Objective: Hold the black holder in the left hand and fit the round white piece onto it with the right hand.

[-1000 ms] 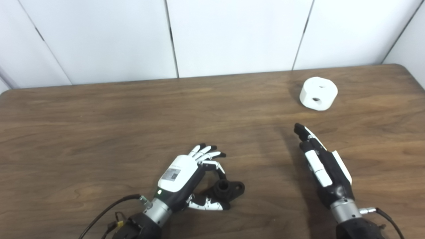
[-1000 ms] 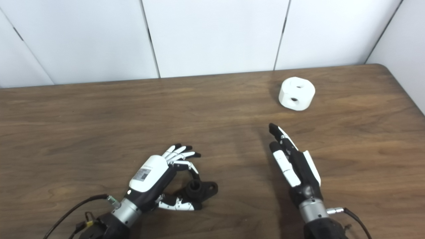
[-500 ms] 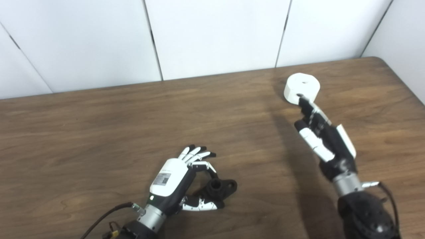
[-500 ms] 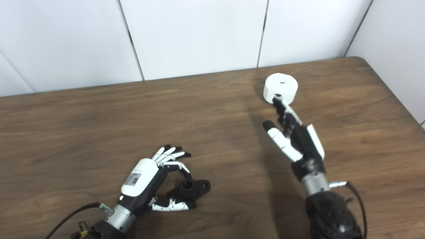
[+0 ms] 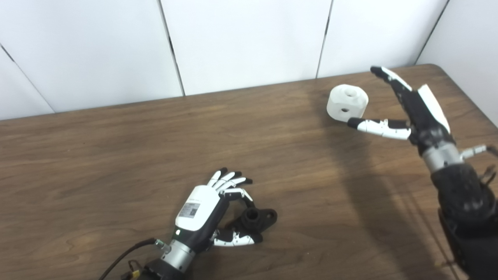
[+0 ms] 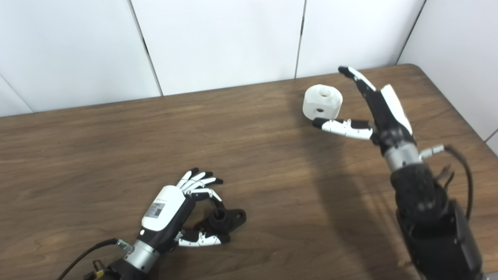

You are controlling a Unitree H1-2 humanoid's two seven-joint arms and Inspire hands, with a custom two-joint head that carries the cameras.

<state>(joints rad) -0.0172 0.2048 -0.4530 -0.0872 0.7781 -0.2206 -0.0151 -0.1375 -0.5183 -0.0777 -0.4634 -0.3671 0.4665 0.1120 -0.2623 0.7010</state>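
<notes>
We've swung our right arm far out across the brown wood-grain table [image 5: 116, 147] — a second ago the right hand [image 5: 412, 112] hung well short of the round white plastic piece [image 5: 347, 102], and now it sits just beside it, on its right. The hand is spread wide and holding nothing: the long fingers reach past the piece's far side, the thumb [image 5: 375, 126] stretches under its near edge, so the piece lies in the gap between them, not yet gripped. By our reckoning, a closing squeeze comes next.

Down by our left hand [image 5: 202, 208] nothing has stirred — the fingers curl loosely around the small black plastic holder [image 5: 255, 218], which rests on the table against the thumb. Whether that counts as a firm grip, we cannot tell; it isn't lifted yet.
</notes>
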